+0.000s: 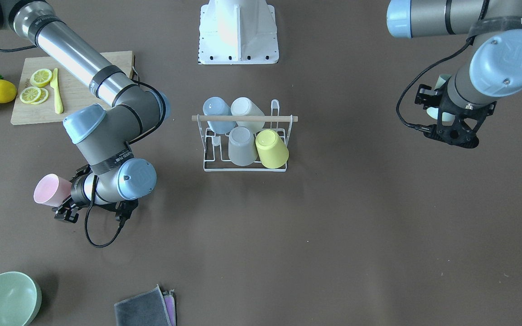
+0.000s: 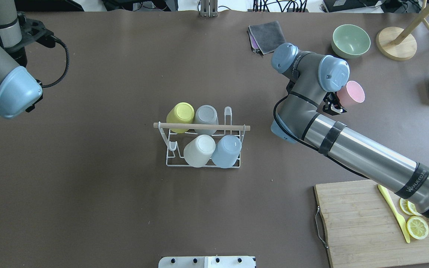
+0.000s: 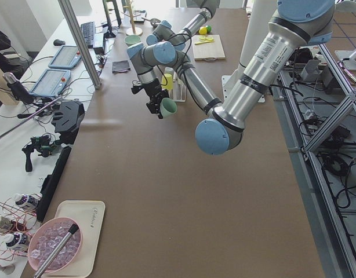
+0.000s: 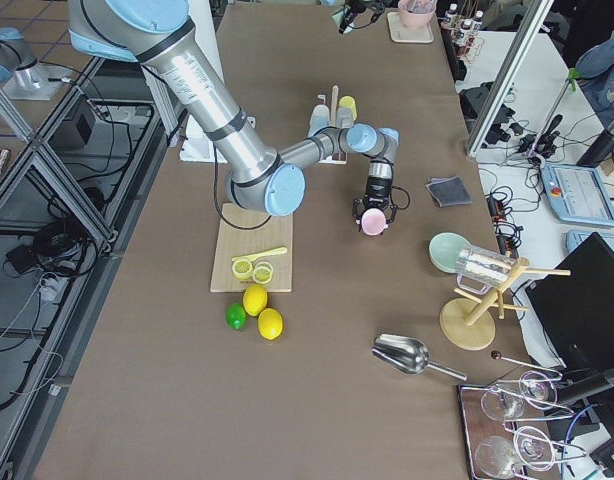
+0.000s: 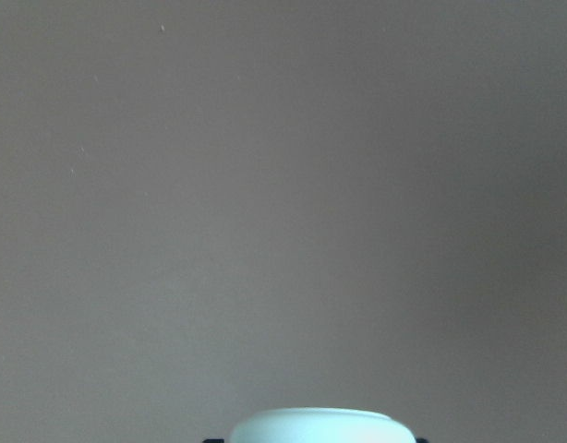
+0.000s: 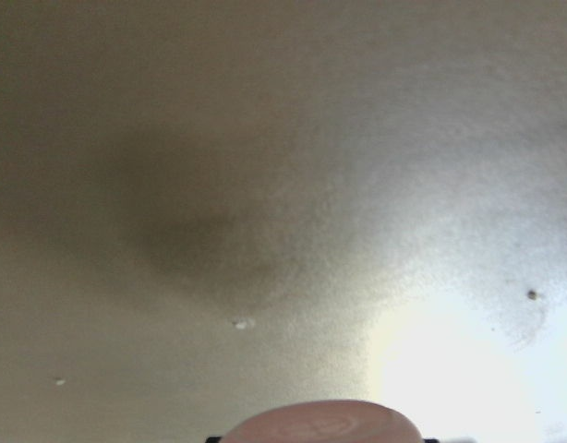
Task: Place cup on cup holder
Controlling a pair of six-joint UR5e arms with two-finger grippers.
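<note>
Status: right claw (image 2: 335, 105) is pinching a pink cup (image 2: 352, 92), which sticks out sideways past the fingers. In the right wrist view only the cup's rim shows, at the bottom edge, with bare bench (image 2: 88, 193) beyond it.

Left claw (image 3: 157, 104) is pinching a pale green cup (image 3: 169, 108). The left wrist view shows that cup's rim low in the frame.

Cup holder (image 2: 201, 127) stands on the bench between the two claws, well apart from both. It carries four upturned cups: yellow cup (image 2: 180, 113), grey cup (image 2: 206, 114), cream cup (image 2: 199, 150) and blue cup (image 2: 226, 150). One bare prong (image 2: 172, 144) shows at the end nearer the left claw.

Beyond the right claw, on the operators' side, are a green bowl (image 2: 350, 41) and a grey cloth (image 2: 266, 35). On the robot's side of it is a wooden board (image 2: 363, 227) with lemon slices (image 2: 416, 227).
</note>
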